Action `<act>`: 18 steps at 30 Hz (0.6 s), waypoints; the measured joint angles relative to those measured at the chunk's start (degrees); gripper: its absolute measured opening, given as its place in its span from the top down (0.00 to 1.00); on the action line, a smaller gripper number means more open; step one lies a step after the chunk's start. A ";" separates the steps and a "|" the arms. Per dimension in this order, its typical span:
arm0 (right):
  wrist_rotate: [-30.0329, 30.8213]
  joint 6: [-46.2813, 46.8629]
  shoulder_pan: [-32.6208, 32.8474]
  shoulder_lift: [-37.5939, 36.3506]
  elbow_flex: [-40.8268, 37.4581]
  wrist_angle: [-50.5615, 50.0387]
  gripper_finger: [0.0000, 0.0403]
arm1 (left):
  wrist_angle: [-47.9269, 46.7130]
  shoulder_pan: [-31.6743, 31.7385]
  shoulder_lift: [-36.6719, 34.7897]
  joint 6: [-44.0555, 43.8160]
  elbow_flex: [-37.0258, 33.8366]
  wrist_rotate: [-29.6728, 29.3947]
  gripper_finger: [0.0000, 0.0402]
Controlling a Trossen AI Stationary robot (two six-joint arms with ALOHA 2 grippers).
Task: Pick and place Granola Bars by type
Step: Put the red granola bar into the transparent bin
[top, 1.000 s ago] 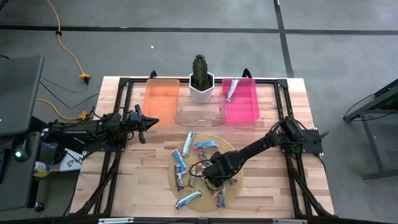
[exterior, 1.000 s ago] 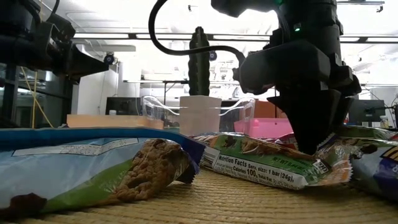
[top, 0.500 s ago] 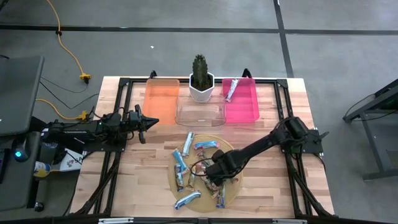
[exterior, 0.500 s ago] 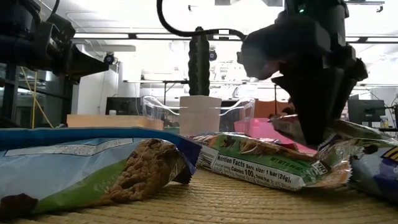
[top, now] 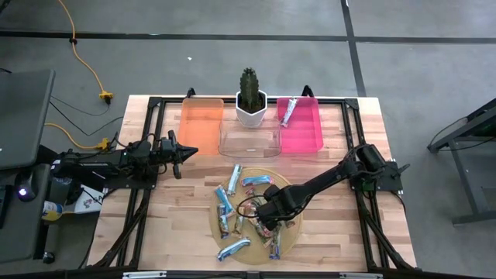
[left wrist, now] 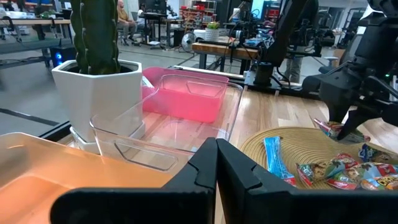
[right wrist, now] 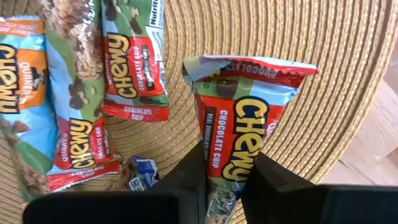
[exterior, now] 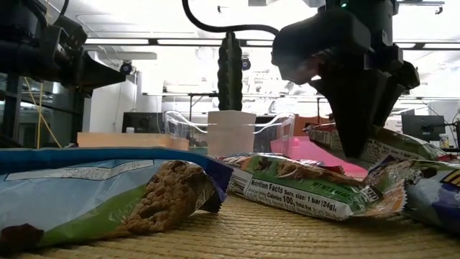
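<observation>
Several granola bars (top: 225, 203) in blue and red-green wrappers lie on a round woven mat (top: 288, 184) near the table's near edge. My right gripper (right wrist: 225, 173) hangs over the mat, shut on a red-and-green chocolate chip bar (right wrist: 239, 118); the low view shows that bar (exterior: 377, 147) raised above the others. One more bar (top: 287, 111) lies in the pink bin (top: 304, 133). My left gripper (left wrist: 216, 167) is shut and touches nothing. It waits by the orange bin (top: 201, 122) at the table's left. My right gripper pinches the chocolate chip bar between its two fingers near the middle of the wrapper (right wrist: 231, 163), coming from above and pointing down. The bar sticks out sideways from the fingers, tilted, and one end (exterior: 402, 144) is raised above the bars on the mat.
A clear bin (top: 249, 140) stands between the orange and pink bins along the far side. A cactus in a white pot (top: 250, 101) stands just behind it. Bare wood lies left and right of the mat. Black frame rails run along the table's edges.
My right gripper has risen from the pile on the mat, taking the chocolate chip bar up with it. One end of the bar has come off the other wrappers and now stands above them.
</observation>
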 joint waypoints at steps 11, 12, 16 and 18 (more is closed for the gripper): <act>4.59 -0.49 0.00 -6.44 0.02 0.54 0.88 | 0.00 -0.01 -0.01 0.00 0.00 0.00 1.00; 5.60 -0.59 0.00 -7.56 0.03 0.55 0.88 | 0.02 -0.01 -0.02 0.01 0.01 0.01 1.00; 9.27 -1.92 0.00 -12.22 0.04 0.70 0.89 | 0.02 0.00 0.00 0.01 0.02 0.02 1.00; 11.41 -2.99 0.00 -14.68 0.04 0.79 0.88 | 0.01 -0.02 -0.01 0.01 0.02 0.02 1.00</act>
